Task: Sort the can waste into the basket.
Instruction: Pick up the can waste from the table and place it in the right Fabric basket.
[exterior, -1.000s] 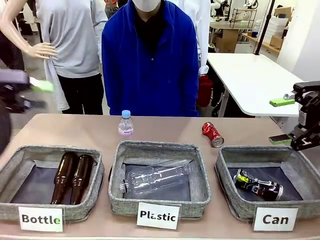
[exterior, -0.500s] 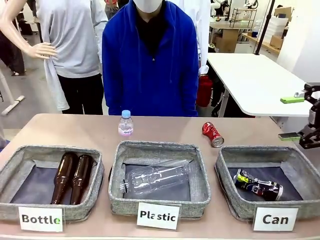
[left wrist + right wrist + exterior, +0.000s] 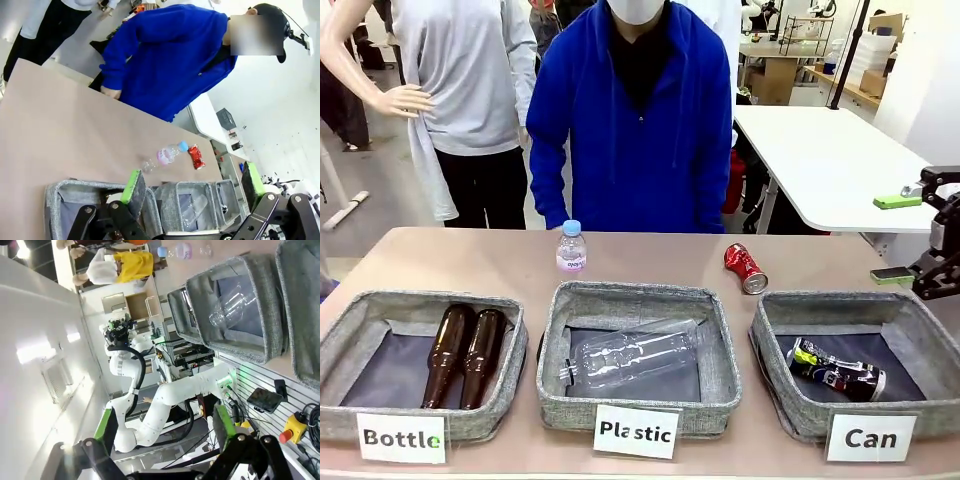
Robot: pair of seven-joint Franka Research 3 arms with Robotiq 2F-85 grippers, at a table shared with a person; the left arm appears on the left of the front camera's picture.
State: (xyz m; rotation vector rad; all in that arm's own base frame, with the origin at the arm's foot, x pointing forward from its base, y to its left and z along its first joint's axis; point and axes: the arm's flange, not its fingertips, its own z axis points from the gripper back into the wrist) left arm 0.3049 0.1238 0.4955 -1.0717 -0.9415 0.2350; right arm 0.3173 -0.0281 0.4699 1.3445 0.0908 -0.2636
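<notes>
**A:** Start nearest, on the right. What's in the square grey woven basket with the white "Can" card (image 3: 775, 345)?

**B:** The black metal can with green-yellow print (image 3: 835, 372) is lying on its side on the dark lining. I'd call that one sorted.

**A:** And the other can?

**B:** The red, slightly crushed metal can (image 3: 745, 268) lies on the brown table (image 3: 470, 260), just beyond the basket's far-left corner and clear of the rim.

**A:** Which arm is placed to take it?

**B:** Probably the right gripper (image 3: 895, 238). It hangs above the table's right edge with its jaws spread wide and nothing between them. The left gripper (image 3: 192, 183) is spread wide and empty too, high over the left end.

**A:** What could go wrong?

**B:** The can is round and lying down, so a pad landing off-centre could roll it towards the far edge. Its dents may give an uneven grip, and it could slip out before it clears the rim.

**A:** Anything farther off?

**B:** The small clear plastic bottle with a blue cap (image 3: 571, 247) stands upright, well to the left of the red can. A reach from the left side could knock it over. The person in the blue jacket (image 3: 620, 130) also stands close behind the far edge, so a high swing could pass near them.
</notes>
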